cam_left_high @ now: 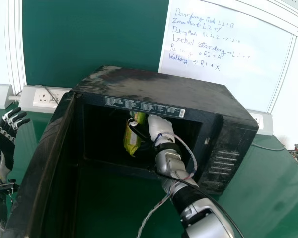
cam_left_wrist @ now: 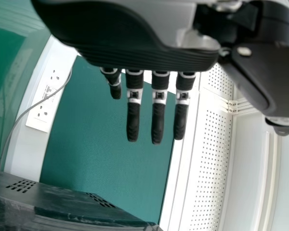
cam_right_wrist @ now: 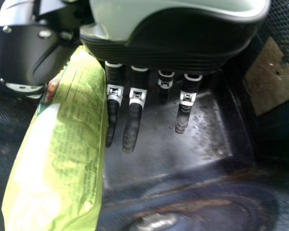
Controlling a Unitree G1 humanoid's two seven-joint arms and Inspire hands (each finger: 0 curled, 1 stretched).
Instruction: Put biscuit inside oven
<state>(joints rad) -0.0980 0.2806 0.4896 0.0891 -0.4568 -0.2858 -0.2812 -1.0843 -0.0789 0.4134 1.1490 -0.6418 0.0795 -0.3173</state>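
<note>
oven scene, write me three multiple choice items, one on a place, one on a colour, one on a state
1. Where is the biscuit packet in relation to the oven?
a) On top of it
b) Inside its cavity
c) On the table in front of it

2. What is the packet's main colour?
a) Yellow-green
b) Red
c) Blue

3. How does the oven door stand?
a) Fully closed
b) Taken off and lying flat
c) Swung open

Key:
1. b, since the head view shows the packet within the oven's opening, beside the right hand.
2. a, since its wrapper looks yellow-green in both the head view and the right wrist view.
3. c, since the door stands out from the oven's left side and leaves the cavity exposed.
</note>
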